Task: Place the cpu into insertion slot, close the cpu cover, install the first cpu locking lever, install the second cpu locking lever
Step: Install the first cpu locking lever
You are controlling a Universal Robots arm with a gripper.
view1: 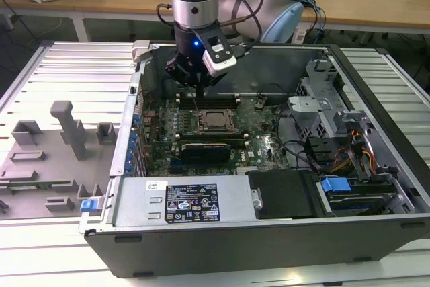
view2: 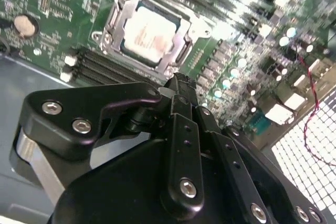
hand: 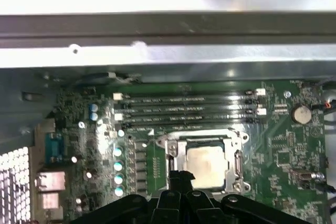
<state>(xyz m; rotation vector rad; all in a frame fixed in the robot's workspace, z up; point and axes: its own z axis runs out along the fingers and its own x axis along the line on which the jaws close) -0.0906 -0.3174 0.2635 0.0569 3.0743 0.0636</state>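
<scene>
The cpu (view2: pixel 149 35) lies flat in the insertion slot (view1: pixel 203 124) on the green board, its pale metal top facing up. The cpu cover (view2: pixel 116 22) is down over it, its dark-silver frame ringing the chip's edges; both wrist views show this, with the cpu (hand: pixel 207 162) inside the cover (hand: pixel 173 150). My gripper (view2: pixel 178 83) hangs above the board just beside the socket, on the memory-slot side, fingers together and holding nothing. In the exterior view the gripper (view1: pixel 199 91) sits above and slightly to the left of the cpu (view1: pixel 216 119).
Long black memory slots (hand: pixel 184 109) run beside the socket. Around the board the case holds a power supply (view1: pixel 188 203), a drive cage (view1: pixel 316 109) and cables (view1: pixel 349 152). Grey fixtures (view1: pixel 67 126) stand on the table at the exterior view's left.
</scene>
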